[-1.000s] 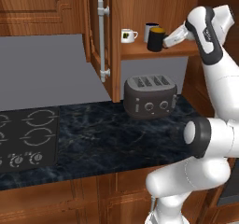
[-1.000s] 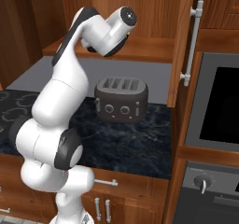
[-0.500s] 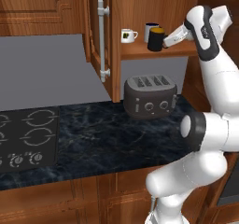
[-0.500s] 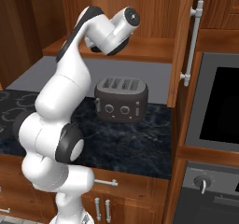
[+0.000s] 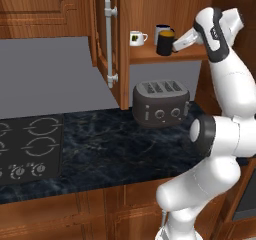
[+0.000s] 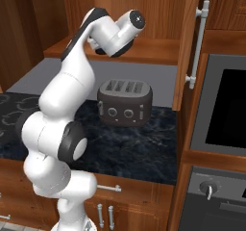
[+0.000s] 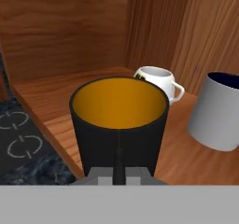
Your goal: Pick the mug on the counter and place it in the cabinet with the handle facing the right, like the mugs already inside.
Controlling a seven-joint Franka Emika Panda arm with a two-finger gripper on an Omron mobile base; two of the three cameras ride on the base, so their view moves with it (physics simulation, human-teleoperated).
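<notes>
The black mug with its orange-yellow inside sits at the front edge of the cabinet shelf, and my gripper is shut on its right side. In the hand view a dark handle juts from the near wall of the mug. Its handle is held between my fingers. Whether the mug's base touches the shelf I cannot tell. Below lies the dark marbled counter.
A small white mug and a grey mug stand further in on the shelf. The open cabinet door with its silver bar hangs left of the shelf. A toaster stands underneath, beside a stovetop.
My hand has crept a little further toward the cabinet with the black mug still in its grip. Nothing else has moved.
</notes>
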